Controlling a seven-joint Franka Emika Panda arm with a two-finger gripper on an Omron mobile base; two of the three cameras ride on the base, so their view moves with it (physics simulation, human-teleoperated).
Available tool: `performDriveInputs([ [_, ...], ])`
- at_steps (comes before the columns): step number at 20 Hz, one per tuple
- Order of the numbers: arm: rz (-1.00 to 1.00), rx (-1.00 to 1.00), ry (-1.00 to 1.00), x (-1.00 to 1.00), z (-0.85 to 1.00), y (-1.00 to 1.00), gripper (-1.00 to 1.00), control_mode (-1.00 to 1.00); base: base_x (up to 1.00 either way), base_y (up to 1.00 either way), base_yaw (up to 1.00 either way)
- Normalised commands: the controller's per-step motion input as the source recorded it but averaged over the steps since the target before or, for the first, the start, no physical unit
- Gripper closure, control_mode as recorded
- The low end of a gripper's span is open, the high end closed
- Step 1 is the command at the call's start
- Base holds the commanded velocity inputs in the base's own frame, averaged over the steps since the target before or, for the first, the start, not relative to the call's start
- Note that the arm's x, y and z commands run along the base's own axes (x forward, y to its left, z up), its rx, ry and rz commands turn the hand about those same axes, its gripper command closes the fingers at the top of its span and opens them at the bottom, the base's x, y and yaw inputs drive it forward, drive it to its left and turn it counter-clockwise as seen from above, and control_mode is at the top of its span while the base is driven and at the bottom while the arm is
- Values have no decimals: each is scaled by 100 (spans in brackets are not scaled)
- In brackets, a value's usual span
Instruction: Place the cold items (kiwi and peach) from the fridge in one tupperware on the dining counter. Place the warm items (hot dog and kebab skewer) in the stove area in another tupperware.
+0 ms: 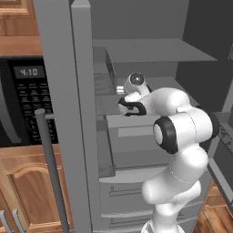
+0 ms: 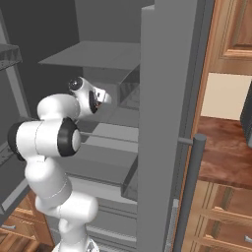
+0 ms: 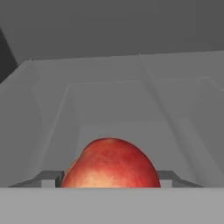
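I have the arm (image 1: 182, 136) reaching into the open fridge (image 1: 150, 54), its hand level with a middle shelf (image 2: 106, 123). In the hand view the peach (image 3: 110, 164) sits right in front of the camera, red with a paler yellowish patch low on its left, and the tips of my fingers (image 3: 51, 178) show just at either side of it. They stand fairly wide and sit against the fruit's flanks, so I read them as open around the peach. Behind it I see the grey back wall of the fridge compartment. From the left base view a microwave (image 1: 22, 100) with a lit clock sits beside the fridge, above wooden cabinets (image 1: 22, 186). The long bar handle (image 2: 189, 192) stands in the foreground.
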Motion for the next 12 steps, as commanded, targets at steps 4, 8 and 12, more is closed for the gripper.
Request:
performDriveInputs([
  [4, -4, 0, -10, -59, 17, -17, 100, -100, 0, 0, 0],
  [8, -1, 5, -8, -100, 57, -28, 100, -100, 0, 0, 0],
  [12, 0, 12, 4, -100, 92, -38, 100, -100, 0, 0, 0],
])
